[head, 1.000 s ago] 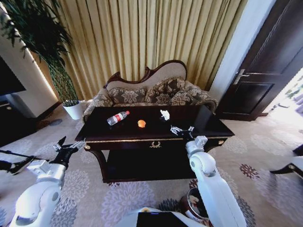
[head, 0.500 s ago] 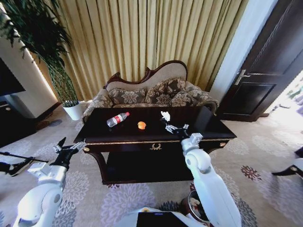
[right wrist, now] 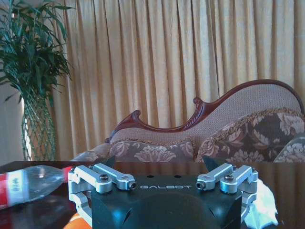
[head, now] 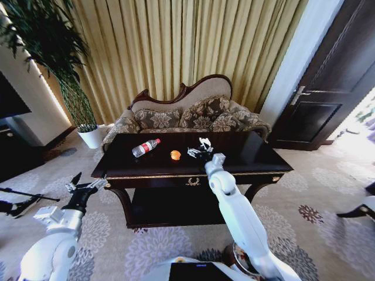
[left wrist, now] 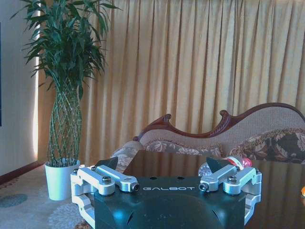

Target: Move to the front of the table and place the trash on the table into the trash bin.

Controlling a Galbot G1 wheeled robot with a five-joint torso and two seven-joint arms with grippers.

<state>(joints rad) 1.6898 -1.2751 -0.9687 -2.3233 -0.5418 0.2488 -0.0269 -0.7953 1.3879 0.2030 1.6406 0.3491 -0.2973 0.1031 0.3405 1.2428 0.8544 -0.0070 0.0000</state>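
Note:
The dark glossy table stands in front of me in the head view. On it lie a clear bottle with a red label, a small orange piece and a whitish lump. My right gripper hovers open over the tabletop between the orange piece and the lump. Its wrist view shows the open gripper with the bottle, the orange piece and the lump close around it. My left gripper hangs open off the table's left front corner, also seen as the gripper. The trash bin peeks out on the floor behind my right arm.
A carved-back patterned sofa sits behind the table against yellow curtains. A tall plant in a white pot stands at the back left. A dark door is at the right. Patterned carpet lies around the table.
My right arm has swung left and forward from the table's front right edge to above the tabletop near the orange piece. The left arm has barely moved.

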